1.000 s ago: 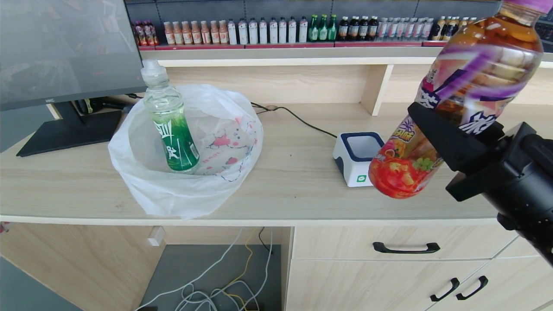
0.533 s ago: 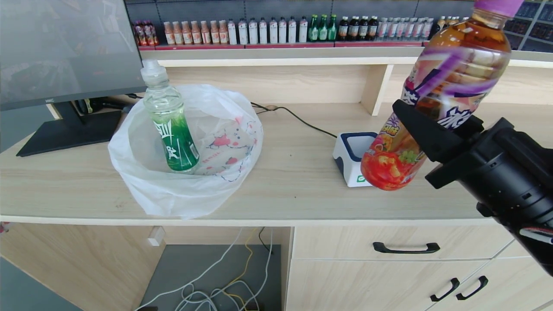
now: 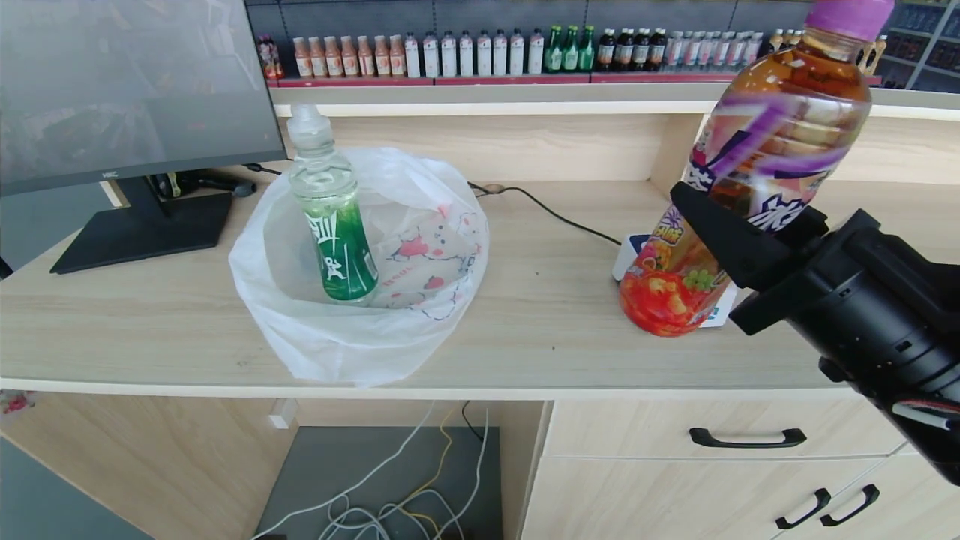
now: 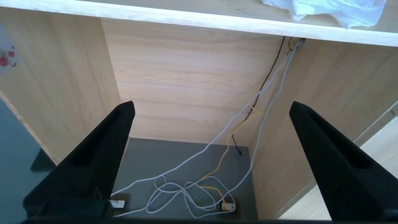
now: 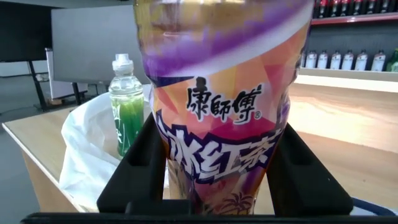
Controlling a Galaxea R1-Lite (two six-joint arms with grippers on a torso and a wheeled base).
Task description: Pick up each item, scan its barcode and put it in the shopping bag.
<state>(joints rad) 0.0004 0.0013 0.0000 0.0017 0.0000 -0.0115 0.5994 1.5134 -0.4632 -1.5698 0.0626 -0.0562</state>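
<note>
My right gripper (image 3: 750,232) is shut on a large iced tea bottle (image 3: 757,172) with a purple cap, held tilted over the counter. Its red base hangs just in front of the white barcode scanner (image 3: 716,313), hiding most of it. In the right wrist view the tea bottle (image 5: 224,118) stands between both black fingers (image 5: 140,165). A white shopping bag (image 3: 360,262) lies open at the counter's left-middle, with a green drink bottle (image 3: 334,217) upright inside it. My left gripper (image 4: 211,155) is open just above counter height, facing the cable recess.
A black monitor (image 3: 127,90) on its stand occupies the counter's back left. A black cable (image 3: 555,214) runs across the counter towards the scanner. Shelves of bottles (image 3: 525,52) line the back wall. Drawers with black handles (image 3: 746,437) sit under the counter at right.
The right gripper has carried the tea bottle leftward, so its base now covers the scanner. The head camera has shifted, sliding the whole scene to the right.
</note>
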